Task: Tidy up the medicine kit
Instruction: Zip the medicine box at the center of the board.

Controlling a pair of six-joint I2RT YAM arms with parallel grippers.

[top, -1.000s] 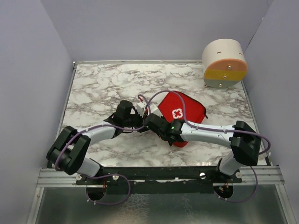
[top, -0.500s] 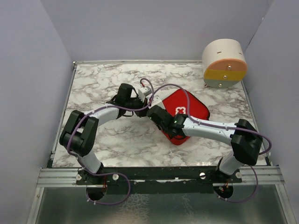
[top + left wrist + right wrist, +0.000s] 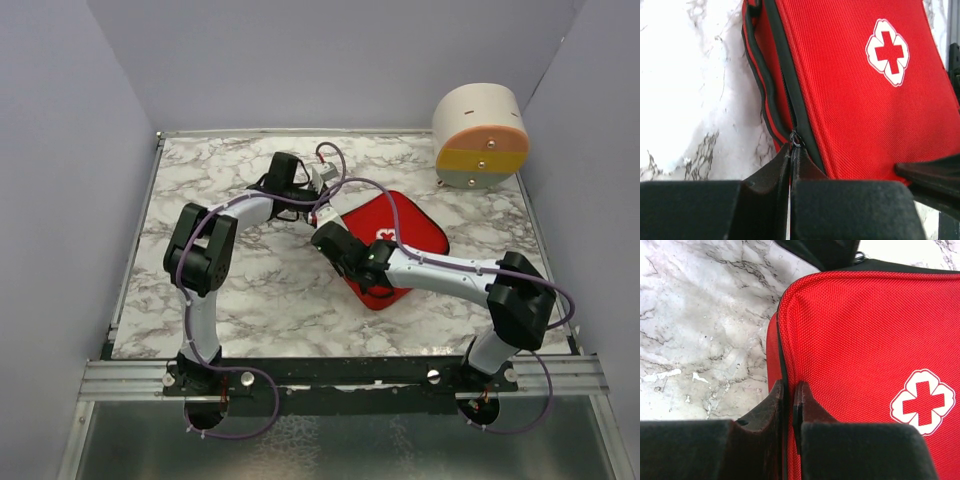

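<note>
The red medicine kit (image 3: 405,240) lies closed on the marble table, white cross up. It fills the left wrist view (image 3: 850,100) and the right wrist view (image 3: 865,340). My left gripper (image 3: 318,208) is at the kit's far-left corner. In its own view it (image 3: 791,147) is shut on the small metal zipper pull (image 3: 796,140) of the black zipper band. My right gripper (image 3: 338,243) is at the kit's left edge. In its own view it (image 3: 789,389) is shut on the edge of the kit's lid, next to the zipper seam.
A round cream, orange, yellow and grey drawer container (image 3: 480,137) stands at the back right corner. Bare marble (image 3: 220,190) lies left of the kit. Grey walls close in the table on three sides. The left arm's elbow (image 3: 200,250) stands over the left half.
My left gripper has moved toward the back of the table along the kit's left edge, pulling the zipper pull with it. The kit has shifted slightly. The right gripper keeps its hold.
</note>
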